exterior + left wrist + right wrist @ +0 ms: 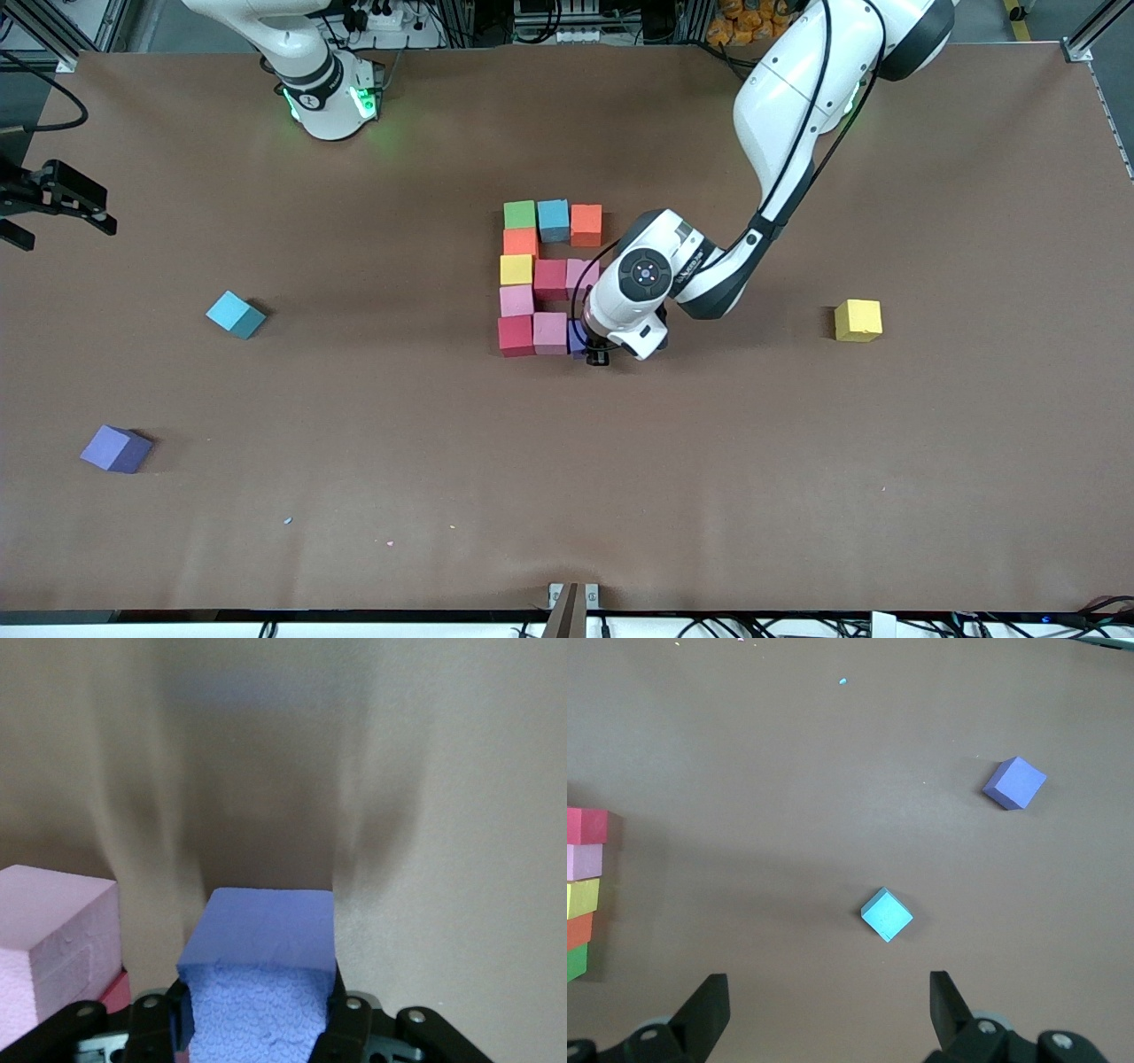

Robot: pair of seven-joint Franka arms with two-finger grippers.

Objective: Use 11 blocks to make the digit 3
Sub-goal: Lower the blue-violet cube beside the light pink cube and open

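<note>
Left tool point(599, 356) is clamped on a purple cube point(257, 979), low at the open end of the digit 3's point(542, 276) nearest row — the slot lies just beside the pink cube point(550, 332). Right tool point(824, 1010) waits spread wide and empty over the counter point(797, 461), nearer the loose light-blue cube point(235, 314).

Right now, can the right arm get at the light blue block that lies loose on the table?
Probably yes. The right gripper hangs open above the light blue block, which sits alone on bare table, with nothing between them.
</note>
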